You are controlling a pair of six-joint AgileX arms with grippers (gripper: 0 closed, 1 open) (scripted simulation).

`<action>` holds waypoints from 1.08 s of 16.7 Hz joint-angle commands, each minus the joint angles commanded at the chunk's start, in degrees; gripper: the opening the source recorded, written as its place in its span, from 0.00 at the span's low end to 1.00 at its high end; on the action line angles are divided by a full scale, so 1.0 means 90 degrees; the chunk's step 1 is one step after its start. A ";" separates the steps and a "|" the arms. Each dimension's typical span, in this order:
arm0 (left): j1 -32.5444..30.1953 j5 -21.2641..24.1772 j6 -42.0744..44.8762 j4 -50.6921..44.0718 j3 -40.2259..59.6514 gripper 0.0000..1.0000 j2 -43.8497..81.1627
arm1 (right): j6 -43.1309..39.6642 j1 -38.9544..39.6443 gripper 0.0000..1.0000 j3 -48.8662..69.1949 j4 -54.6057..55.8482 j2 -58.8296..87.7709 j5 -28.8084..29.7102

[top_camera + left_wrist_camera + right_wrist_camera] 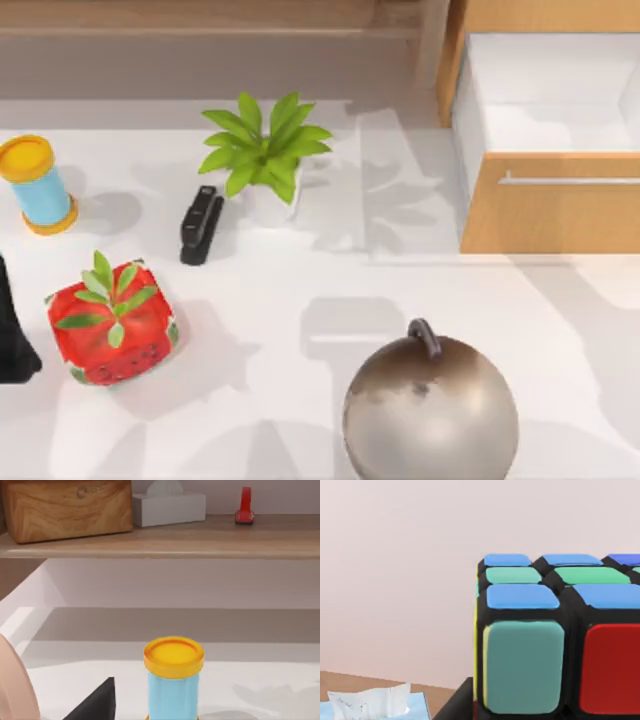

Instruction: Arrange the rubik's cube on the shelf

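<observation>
**Clerk:** White tabletop [330, 290], seen from above: spool with yellow cap [35, 185], black stapler [200, 225], potted plant [265, 155], strawberry cube [110, 322], round metal weight [430, 408]. Open drawer cabinet [545, 205] at the right, shelf [200, 30] along the back. Left arm, a dark shape at the left edge.

**Checker:** Left wrist camera?

**Clerk:** Same spool [173, 677] close up. Shelf board [165, 542] beyond, carrying a wooden box [67, 507], tissue box [169, 505], small red item [245, 505]. Left jaws: cannot tell.

**Checker:** Right wrist camera?

**Clerk:** Rubik's cube [555, 640] very near the lens, likely held; a tissue box [375, 702] lies below on brown wood. Whether the jaws clamp it, I cannot tell.

**Checker:** Hazards?

**Clerk:** Releasing near the board's edge could tip the cube off; drifting sideways could knock the tissue box.
</observation>
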 joint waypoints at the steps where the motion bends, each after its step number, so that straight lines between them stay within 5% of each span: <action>1: 0.0000 0.0000 0.0000 0.0000 0.0000 1.00 0.0000 | -0.0022 0.0139 0.00 -0.0110 0.0649 -0.0008 0.0181; 10: 0.0000 0.0000 0.0000 0.0000 0.0000 1.00 0.0000 | -0.0073 0.1025 0.00 -0.1617 0.5607 0.1416 0.1833; 18: 0.0000 0.0000 0.0000 0.0000 0.0000 1.00 0.0000 | -0.0077 0.1306 0.00 -0.3383 0.7291 0.3711 0.2848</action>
